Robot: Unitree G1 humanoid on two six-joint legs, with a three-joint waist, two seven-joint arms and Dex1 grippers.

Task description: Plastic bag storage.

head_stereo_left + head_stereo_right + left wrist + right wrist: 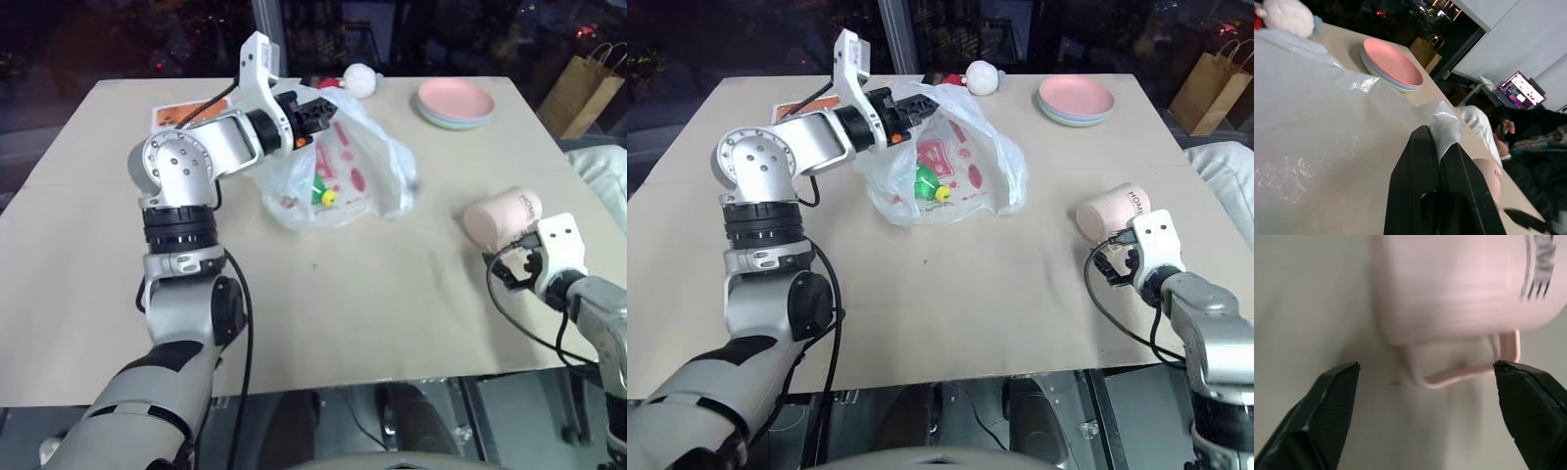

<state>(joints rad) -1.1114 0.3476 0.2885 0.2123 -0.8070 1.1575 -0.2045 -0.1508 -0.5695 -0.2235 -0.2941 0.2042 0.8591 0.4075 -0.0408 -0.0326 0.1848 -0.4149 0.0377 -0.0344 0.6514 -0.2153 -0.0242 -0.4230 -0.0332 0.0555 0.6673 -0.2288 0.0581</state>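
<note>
The plastic bag (367, 162), thin and translucent white with red printed marks, sits on the table's far middle with a green and yellow item inside. My left gripper (319, 115) is shut on the bag's top edge and holds it up off the table; in the left wrist view the two black fingers (1420, 161) pinch a fold of plastic. A pink cup (502, 213) lies on its side at the right. Just in front of it my right gripper (1426, 364) stands open, the cup's handle (1469, 369) lying between the fingertips without touching them.
A stack of plates (456, 103), pink on top, sits at the table's far right. A white plush ball (361, 78) lies behind the bag, an orange and white card (176, 114) beside my left arm. A brown paper bag (590, 83) stands off the table.
</note>
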